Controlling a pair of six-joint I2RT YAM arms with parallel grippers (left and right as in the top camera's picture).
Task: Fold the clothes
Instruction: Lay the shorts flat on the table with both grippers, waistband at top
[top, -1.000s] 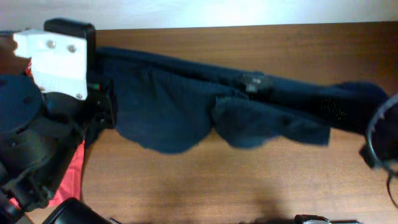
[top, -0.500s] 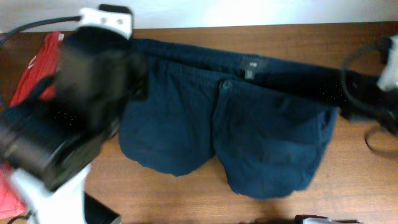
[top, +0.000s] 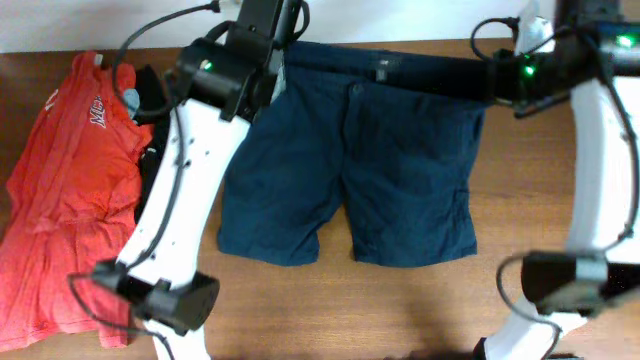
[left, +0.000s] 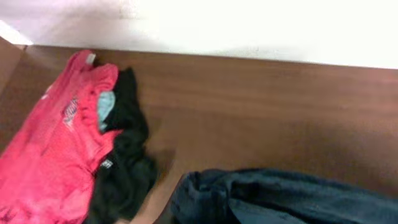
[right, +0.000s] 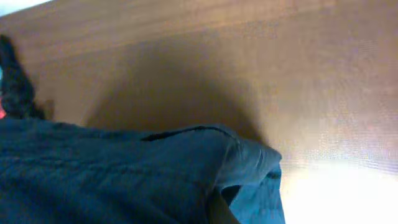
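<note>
The left gripper (top: 280, 40) is clenched on one end of the waistband of the dark navy blue cotton shorts (top: 390, 160), up by the far edge of the brown wooden table (top: 400, 310). The right gripper (top: 492, 82) is clamped tight on the waistband's other end. The band runs stretched between them. Both legs hang down towards the near side, button front facing up. Out past the left arm lies a small crumpled black garment (left: 127, 162), and touching it a red-orange T-shirt with white lettering (top: 70, 190).
</note>
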